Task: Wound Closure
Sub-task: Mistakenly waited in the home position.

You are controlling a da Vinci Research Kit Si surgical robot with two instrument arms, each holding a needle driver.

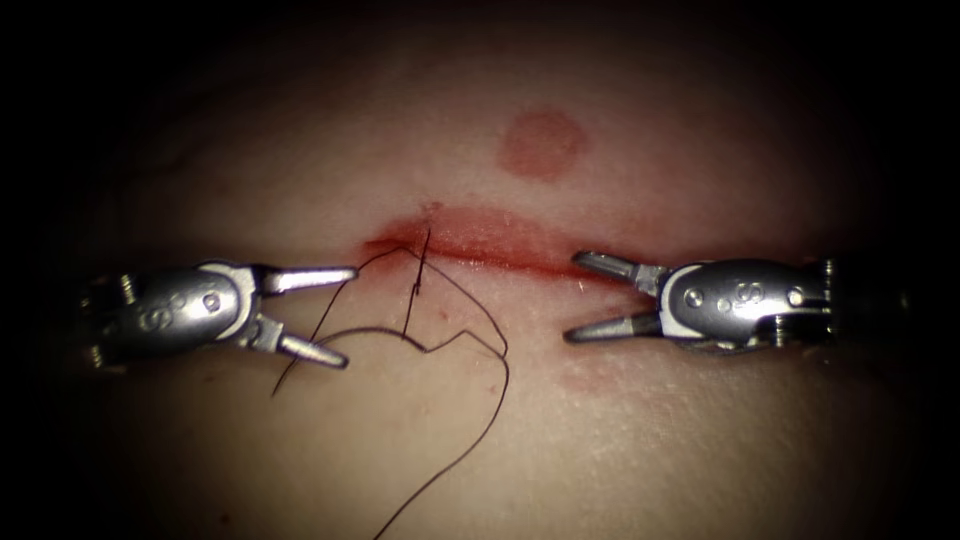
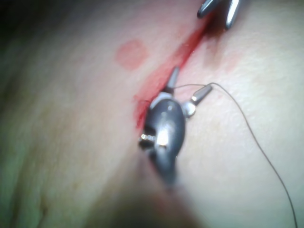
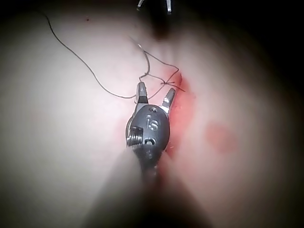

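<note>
The cut (image 1: 500,245) runs as a red line across the pale tissue (image 1: 640,440). A dark thread (image 1: 470,335) comes out at the cut's left end, where short strands cross (image 1: 420,265), then loops over the near tissue and trails toward the front edge. My left tool (image 1: 345,315) lies at the left with its jaws open and nothing between them; the thread's loops pass just beyond its tips. My right tool (image 1: 574,297) lies at the cut's right end, jaws open and holding nothing. The left wrist view shows the open left tool (image 2: 190,81) and the thread (image 2: 256,137). The right wrist view shows the open right tool (image 3: 156,91) short of the crossed strands (image 3: 164,83).
A round red mark (image 1: 542,142) sits on the tissue beyond the cut. Red fluid stains the cut's edges (image 1: 470,232). The right tool's jaws (image 2: 218,9) appear in the left wrist view, farther along the cut (image 2: 161,80).
</note>
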